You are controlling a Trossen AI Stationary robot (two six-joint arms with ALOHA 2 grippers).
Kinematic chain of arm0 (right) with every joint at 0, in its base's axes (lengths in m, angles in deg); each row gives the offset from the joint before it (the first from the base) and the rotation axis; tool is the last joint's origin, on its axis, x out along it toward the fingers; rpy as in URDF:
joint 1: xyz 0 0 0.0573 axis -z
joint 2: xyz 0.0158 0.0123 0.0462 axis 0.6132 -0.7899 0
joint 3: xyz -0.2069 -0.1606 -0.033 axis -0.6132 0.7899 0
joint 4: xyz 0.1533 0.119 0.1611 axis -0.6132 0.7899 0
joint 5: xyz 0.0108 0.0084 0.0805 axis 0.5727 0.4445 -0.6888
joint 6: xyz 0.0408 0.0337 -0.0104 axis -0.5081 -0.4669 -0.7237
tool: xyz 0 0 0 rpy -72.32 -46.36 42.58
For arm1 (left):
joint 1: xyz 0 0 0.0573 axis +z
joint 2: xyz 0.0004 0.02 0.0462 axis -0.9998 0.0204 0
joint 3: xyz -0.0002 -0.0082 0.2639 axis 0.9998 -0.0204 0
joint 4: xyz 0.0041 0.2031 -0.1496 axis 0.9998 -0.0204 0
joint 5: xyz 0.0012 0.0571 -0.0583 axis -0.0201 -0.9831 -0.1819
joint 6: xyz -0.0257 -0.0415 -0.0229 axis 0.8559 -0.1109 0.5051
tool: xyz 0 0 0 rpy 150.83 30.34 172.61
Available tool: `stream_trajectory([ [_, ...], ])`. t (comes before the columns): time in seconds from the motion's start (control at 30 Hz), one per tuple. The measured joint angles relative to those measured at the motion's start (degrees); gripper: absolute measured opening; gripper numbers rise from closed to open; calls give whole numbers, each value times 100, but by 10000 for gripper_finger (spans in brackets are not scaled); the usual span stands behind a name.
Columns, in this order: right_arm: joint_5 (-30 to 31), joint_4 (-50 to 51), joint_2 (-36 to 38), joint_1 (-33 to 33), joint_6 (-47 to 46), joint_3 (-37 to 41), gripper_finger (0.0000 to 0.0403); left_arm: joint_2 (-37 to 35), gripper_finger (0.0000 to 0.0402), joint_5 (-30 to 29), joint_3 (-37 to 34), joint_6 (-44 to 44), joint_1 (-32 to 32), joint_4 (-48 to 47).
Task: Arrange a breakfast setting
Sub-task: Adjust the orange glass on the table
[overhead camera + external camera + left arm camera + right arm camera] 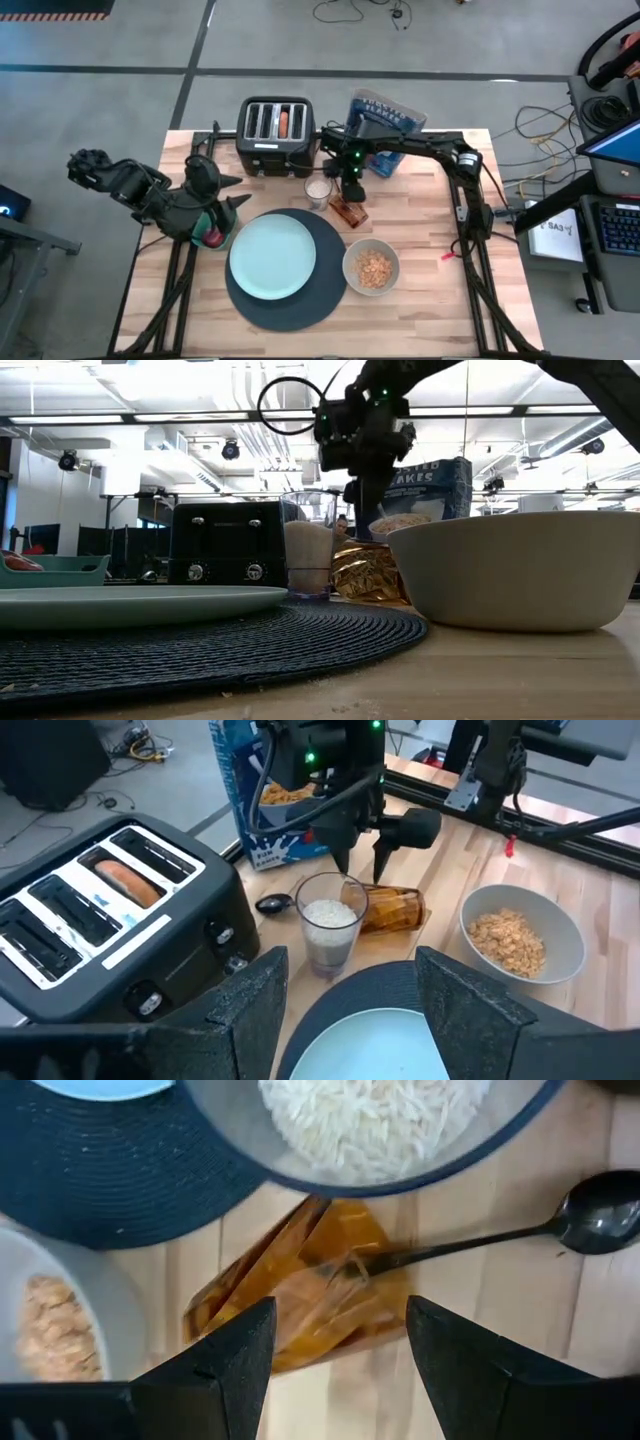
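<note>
The amber glass (348, 212) lies on its side on the table between a clear glass of white grains (318, 190) and the cream bowl (371, 267) of cereal. The dark spoon (590, 1215) lies beside it, its handle reaching into the glass's mouth. My right gripper (350, 190) hangs open just above the amber glass (310, 1290), one finger on either side and clear of it. My left gripper (350, 1010) is open and empty at the table's left, over the small teal dish holding the dark red fruit (212, 238). The pale blue plate (272, 256) rests on the dark blue mat (300, 305).
The black toaster (275, 135) stands at the far edge with the bagel (284, 122) in one slot. The blue cereal box (385, 115) stands to its right, behind my right arm. Bare wood shows at the table's right and near right.
</note>
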Motion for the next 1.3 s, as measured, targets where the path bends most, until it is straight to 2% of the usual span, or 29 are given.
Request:
stream_trajectory([
  [0.17, -9, -519, 2, 11, 45, 276, 215, -10, 201, 0, -21, -80, 2, 1],
  [0.6, -411, -987, 0, 25, 170, 873, 215, -123, 201, -261, -22, -176, 4, 4],
  [1.0, -847, -905, -2, 38, 165, 1203, 213, -153, 201, -306, -22, -156, 9, 11],
  [1.13, -934, -894, -2, 37, 151, 1230, 191, -152, 201, -485, -22, -155, 9, 12],
  [1.3, -959, -890, -2, 39, 170, 1230, 129, -151, 201, -607, -22, -154, 9, 13],
])
